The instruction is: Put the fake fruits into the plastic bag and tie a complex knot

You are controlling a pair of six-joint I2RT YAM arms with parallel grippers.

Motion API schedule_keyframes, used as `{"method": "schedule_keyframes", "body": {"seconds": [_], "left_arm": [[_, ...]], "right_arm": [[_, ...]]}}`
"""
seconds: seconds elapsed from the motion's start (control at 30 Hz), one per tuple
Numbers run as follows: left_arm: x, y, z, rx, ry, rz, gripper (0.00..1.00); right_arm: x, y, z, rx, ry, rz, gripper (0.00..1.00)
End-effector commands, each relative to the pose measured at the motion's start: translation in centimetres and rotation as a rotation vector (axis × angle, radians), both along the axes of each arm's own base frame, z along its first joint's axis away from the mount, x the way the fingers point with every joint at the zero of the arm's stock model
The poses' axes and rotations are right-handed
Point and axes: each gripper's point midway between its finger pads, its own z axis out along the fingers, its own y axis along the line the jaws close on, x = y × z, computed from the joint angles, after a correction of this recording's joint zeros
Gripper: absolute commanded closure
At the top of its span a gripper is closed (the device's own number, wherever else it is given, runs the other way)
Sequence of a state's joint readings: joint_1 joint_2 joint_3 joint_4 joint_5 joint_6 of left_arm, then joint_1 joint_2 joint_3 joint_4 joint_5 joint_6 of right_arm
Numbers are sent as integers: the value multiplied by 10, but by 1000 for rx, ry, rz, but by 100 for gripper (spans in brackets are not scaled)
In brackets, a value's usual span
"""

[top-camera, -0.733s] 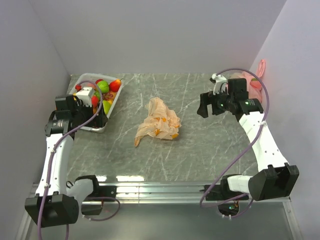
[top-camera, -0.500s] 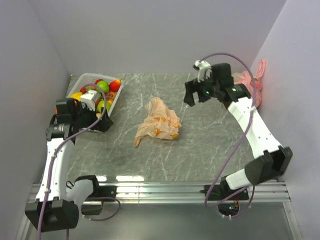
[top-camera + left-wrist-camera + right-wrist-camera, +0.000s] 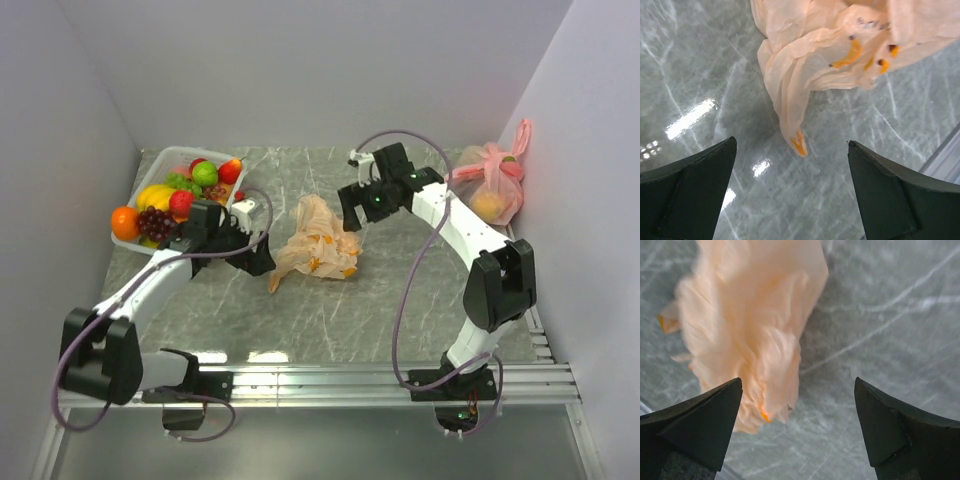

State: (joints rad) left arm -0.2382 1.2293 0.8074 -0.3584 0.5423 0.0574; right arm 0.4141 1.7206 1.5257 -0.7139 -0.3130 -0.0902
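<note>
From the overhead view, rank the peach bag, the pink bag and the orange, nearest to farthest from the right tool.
1. Peach bag, centre, beside the right tool.
2. Pink bag, right wall.
3. Orange, far left.

Glossy grey marble table (image 3: 400, 290), plain lilac walls (image 3: 320, 70).

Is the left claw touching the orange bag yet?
Apart. The left wrist view shows bare table between the plastic bag and both fingers of the left gripper.
</note>
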Motion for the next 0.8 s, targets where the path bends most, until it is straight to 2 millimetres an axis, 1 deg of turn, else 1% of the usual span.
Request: {"method": "schedule_keyframes", "body": {"seconds": [0.0,0.03,0.07,0.13,0.17,0.23,0.27,0.3,0.4,0.43,0.47,0.5,0.53,0.57,0.6,0.63,0.67,0.7,0.73,0.77], "left_arm": [[22,-12,0,1,-66,2,1],[26,-12,-4,13,-60,11,1],[30,-16,-11,17,-43,8,1],[37,-21,-15,14,-23,0,1],[37,-25,-26,23,16,-7,2],[39,-33,-34,23,48,-24,2],[41,-35,-36,25,55,-22,2],[43,-36,-39,28,63,-18,3],[48,-39,-52,63,83,-11,7],[50,-40,-59,63,121,19,13],[51,-41,-63,75,132,23,17],[53,-39,-66,88,142,31,22],[54,-39,-70,102,170,29,35],[55,-39,-71,110,177,28,43],[55,-39,-70,115,184,28,52],[55,-38,-66,120,196,24,77],[56,-35,-62,122,197,29,90],[56,-32,-57,127,189,26,99],[57,-27,-41,125,154,17,100],[60,-16,-32,123,134,23,100]], "right_arm": [[-7,-9,23,90,-31,-20,1],[-12,-10,18,96,-9,-9,1],[-18,-6,16,114,12,15,2],[-26,-4,1,120,73,31,5],[-28,-2,-3,128,95,38,6],[-31,3,-19,146,150,48,10],[-31,5,-23,154,163,52,11],[-30,8,-31,161,186,55,14],[-32,14,-43,183,244,61,24],[-33,16,-45,193,258,62,29],[-34,15,-48,195,268,61,33],[-34,14,-48,204,266,60,41],[-37,13,-51,212,279,59,46],[-34,5,-50,223,280,41,53],[-34,1,-48,232,281,33,71],[-33,-8,-50,235,289,16,81],[-32,-14,-49,241,291,6,90],[-26,-33,-48,239,297,-41,100],[-23,-45,-47,231,286,-52,100],[-22,-55,-45,226,282,-72,100]]}}
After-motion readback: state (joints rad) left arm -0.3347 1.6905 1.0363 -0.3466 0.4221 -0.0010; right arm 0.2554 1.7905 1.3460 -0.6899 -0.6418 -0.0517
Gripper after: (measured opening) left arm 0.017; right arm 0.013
